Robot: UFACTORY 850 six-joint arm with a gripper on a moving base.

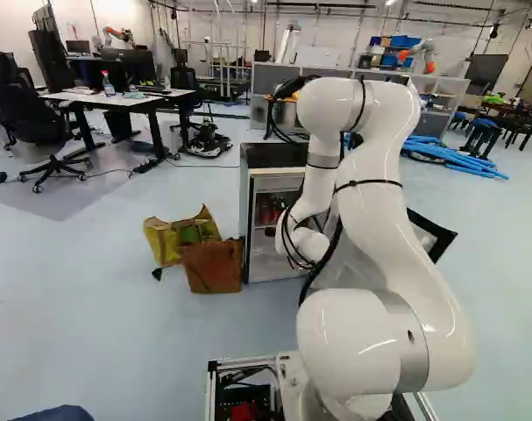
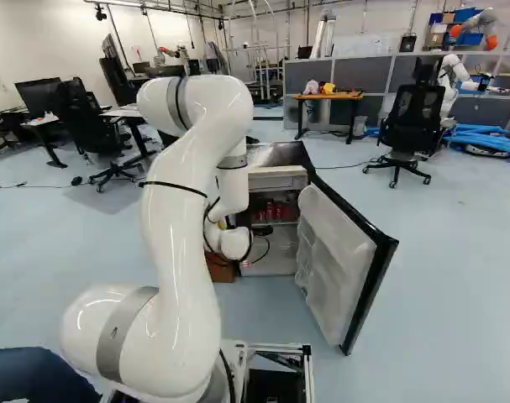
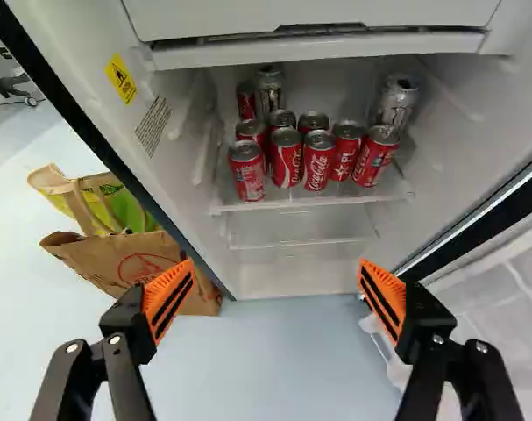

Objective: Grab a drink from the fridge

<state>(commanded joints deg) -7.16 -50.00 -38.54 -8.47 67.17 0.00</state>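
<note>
In the near part of both base views, the white arm point(image 2: 183, 235) was seen raised, its outer end held in front of an open fridge point(image 2: 276, 180). The pincer point(image 3: 276, 265) was held wide open, with nothing gripped between its orange pads point(image 3: 167, 298). By the fridge's side, a brown paper bag point(image 3: 117, 254) and a yellow-green bag point(image 3: 130, 212) could be seen on the floor point(image 1: 108, 324). The door point(image 2: 343, 269) was swung out on the opposite side, its white inner face exposed.

Ahead of the pincer, the drinks were set upright on a shelf point(image 3: 287, 203) inside the fridge: red cans point(image 3: 319, 161) were grouped closely, and two silver cans point(image 3: 397, 102) point(image 3: 270, 88) were placed farther back. A lower shelf point(image 3: 301, 241) was seen beneath them, and a white compartment point(image 3: 318, 16) above.

Beyond the fridge, a wooden table point(image 2: 330, 96), a black chair point(image 2: 408, 126) and blue tubes point(image 2: 481, 138) were shown. Another robot point(image 2: 450, 77) was seen behind the chair.
</note>
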